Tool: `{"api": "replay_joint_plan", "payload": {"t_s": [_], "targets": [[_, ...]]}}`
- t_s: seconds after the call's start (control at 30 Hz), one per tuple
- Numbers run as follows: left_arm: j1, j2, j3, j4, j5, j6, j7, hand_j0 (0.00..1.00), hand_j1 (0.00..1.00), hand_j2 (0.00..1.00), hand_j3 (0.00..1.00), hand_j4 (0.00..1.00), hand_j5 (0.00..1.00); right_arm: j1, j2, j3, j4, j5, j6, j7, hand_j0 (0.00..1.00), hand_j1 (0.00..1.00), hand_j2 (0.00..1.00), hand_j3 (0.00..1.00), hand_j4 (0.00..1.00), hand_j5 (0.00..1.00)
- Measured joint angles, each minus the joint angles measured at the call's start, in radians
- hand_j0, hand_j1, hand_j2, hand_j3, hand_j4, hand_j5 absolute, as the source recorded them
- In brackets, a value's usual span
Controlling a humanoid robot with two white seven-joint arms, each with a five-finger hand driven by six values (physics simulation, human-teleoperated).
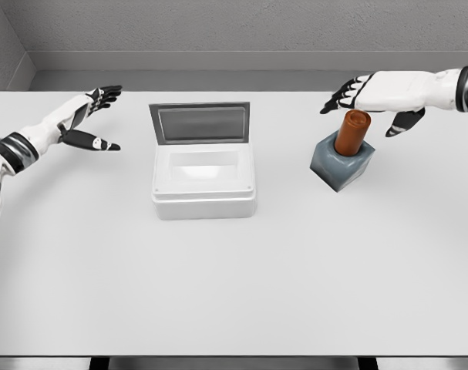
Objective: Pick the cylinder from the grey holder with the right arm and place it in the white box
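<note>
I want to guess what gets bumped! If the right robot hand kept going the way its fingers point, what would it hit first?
Probably nothing: the right robot hand points left, seemingly passing above the orange cylinder.

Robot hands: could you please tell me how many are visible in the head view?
2. The left white five-finger hand hovers at the table's left rear, fingers spread. The right white five-finger hand hovers just above the orange-brown cylinder in the grey holder, fingers open. None appears hidden.

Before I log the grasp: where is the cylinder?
Head view, right side: the cylinder stands in the holder, under the right robot hand, right of the box.
</note>
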Motion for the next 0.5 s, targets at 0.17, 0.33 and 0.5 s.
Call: {"api": "replay_joint_plan", "payload": {"t_s": [0.17, 0.33, 0.5], "targets": [[-0.002, 0.000, 0.000, 0.000, 0.000, 0.000, 0.000, 1.00, 1.00, 1.00, 1.00, 1.00, 1.00, 0.000, 0.013, 0.003, 0.005, -0.003, 0.000, 0.002, 1.00, 1.00, 1.00, 1.00, 1.00, 1.00], [-0.002, 0.000, 0.000, 0.001, 0.000, 0.000, 0.000, 1.00, 1.00, 1.00, 1.00, 1.00, 1.00, 0.002, 0.018, 0.002, 0.011, -0.003, 0.000, 0.004, 1.00, 1.00, 1.00, 1.00, 1.00, 1.00], [0.000, 0.000, 0.000, 0.001, 0.000, 0.000, 0.000, 1.00, 1.00, 1.00, 1.00, 1.00, 1.00, 0.008, 0.025, 0.001, 0.024, -0.003, 0.000, 0.006, 1.00, 1.00, 1.00, 1.00, 1.00, 1.00]]}}
